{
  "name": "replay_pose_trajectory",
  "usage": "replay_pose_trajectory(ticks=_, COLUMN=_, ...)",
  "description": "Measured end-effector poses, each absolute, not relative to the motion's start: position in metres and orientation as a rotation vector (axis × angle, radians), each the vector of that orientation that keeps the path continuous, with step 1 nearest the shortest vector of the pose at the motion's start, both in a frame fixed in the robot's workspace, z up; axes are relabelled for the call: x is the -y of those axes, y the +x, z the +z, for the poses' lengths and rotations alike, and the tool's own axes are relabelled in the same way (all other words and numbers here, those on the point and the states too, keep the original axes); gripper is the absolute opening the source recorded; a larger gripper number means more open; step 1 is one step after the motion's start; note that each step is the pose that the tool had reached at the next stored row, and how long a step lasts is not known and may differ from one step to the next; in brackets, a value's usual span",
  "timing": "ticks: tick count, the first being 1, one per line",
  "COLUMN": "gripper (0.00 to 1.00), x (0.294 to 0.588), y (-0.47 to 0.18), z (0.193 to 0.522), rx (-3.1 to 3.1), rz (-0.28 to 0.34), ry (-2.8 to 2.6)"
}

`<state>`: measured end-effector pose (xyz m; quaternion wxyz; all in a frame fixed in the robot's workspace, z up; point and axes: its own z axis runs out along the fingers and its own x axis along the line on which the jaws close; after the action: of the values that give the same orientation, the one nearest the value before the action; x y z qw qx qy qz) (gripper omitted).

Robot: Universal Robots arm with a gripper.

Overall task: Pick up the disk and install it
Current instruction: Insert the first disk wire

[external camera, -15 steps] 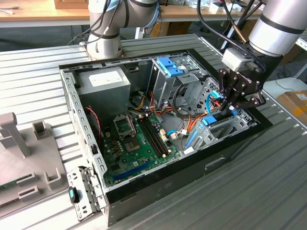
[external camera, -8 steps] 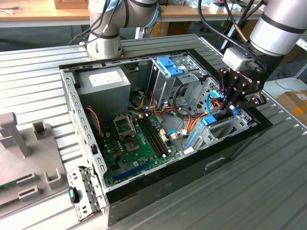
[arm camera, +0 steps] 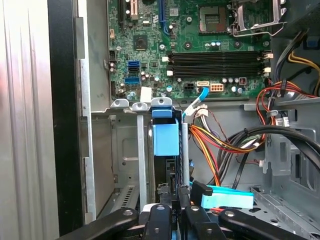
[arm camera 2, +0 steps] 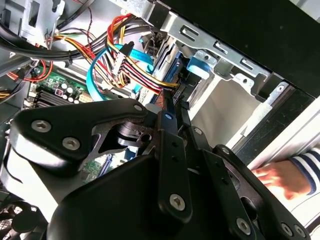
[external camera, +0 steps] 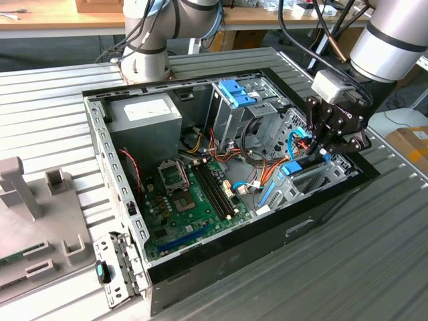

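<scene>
One robot arm reaches into an open computer case (external camera: 100, 140) lying on its side on a ribbed metal table (external camera: 60, 87), its gripper (external camera: 321, 151) lowered over the drive cage (arm camera: 125, 145) at the near corner on the exterior view's right. In both wrist views the two black fingers (arm camera: 161, 220) stand drawn close together on a thin dark edge, and the gripper appears to be clamped on the disk (arm camera: 165, 139), which stands on edge in the cage with its blue plastic rail facing up. Holding it by the narrow edge looks deliberate: the slot is slim, and upright metal walls flank it on either side, leaving no room for a wider grip.

The disk seems to sit partway down in its slot rather than lying loose, so the pick-up appears done and the installing is under way. How deep it has gone cannot be told from these angles.

Bundled red, yellow and orange cables (arm camera: 215, 145) and a flat blue cable (arm camera: 226, 198) run just beside the cage, close enough to foul the fingers. Farther in lies the green motherboard (external camera: 190, 200), with the grey power supply (external camera: 144, 115) at the far left of the exterior view and a taller cage with a blue latch (external camera: 235, 91) behind. In the second wrist view a person's hand (arm camera 2: 277, 177), in a striped sleeve (arm camera 2: 307, 166), rests outside the case wall.
</scene>
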<state>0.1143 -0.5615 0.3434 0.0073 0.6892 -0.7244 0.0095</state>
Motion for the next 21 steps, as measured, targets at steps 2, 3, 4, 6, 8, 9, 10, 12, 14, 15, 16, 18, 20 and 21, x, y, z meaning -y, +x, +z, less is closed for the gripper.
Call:
replay_pose_trajectory(ticks=2, gripper=0.17, x=0.5615, y=0.1143, z=0.3436, rx=2.268, rz=0.023, ry=2.158)
replay_pose_trajectory(ticks=3, gripper=0.17, x=0.5615, y=0.1143, z=0.3444, rx=2.27, rz=0.02, ry=2.159)
replay_pose_trajectory(ticks=4, gripper=0.17, x=0.5615, y=0.1143, z=0.3456, rx=2.271, rz=0.017, ry=2.16)
replay_pose_trajectory(ticks=6, gripper=0.17, x=0.5617, y=0.1143, z=0.3463, rx=2.273, rz=0.012, ry=2.163)
replay_pose_trajectory(ticks=8, gripper=0.17, x=0.5625, y=0.1143, z=0.3461, rx=2.275, rz=0.009, ry=2.164)
replay_pose_trajectory(ticks=9, gripper=0.17, x=0.5633, y=0.1143, z=0.3461, rx=2.276, rz=0.007, ry=2.164)
replay_pose_trajectory(ticks=10, gripper=0.17, x=0.5638, y=0.1142, z=0.3459, rx=2.277, rz=0.003, ry=2.166)
replay_pose_trajectory(ticks=12, gripper=0.17, x=0.5659, y=0.1143, z=0.3453, rx=2.282, rz=-0.008, ry=2.17)
replay_pose_trajectory(ticks=14, gripper=0.17, x=0.5679, y=0.1143, z=0.3441, rx=2.284, rz=-0.011, ry=2.171)
replay_pose_trajectory(ticks=15, gripper=0.17, x=0.5686, y=0.1143, z=0.3433, rx=2.284, rz=-0.011, ry=2.171)
replay_pose_trajectory(ticks=16, gripper=0.17, x=0.5688, y=0.1142, z=0.3429, rx=2.284, rz=-0.01, ry=2.171)
replay_pose_trajectory(ticks=18, gripper=0.17, x=0.5689, y=0.1136, z=0.3427, rx=2.288, rz=-0.019, ry=2.175)
replay_pose_trajectory(ticks=20, gripper=0.17, x=0.5688, y=0.1126, z=0.3427, rx=2.292, rz=-0.029, ry=2.178)
replay_pose_trajectory(ticks=21, gripper=0.17, x=0.5688, y=0.1123, z=0.3427, rx=2.293, rz=-0.029, ry=2.178)
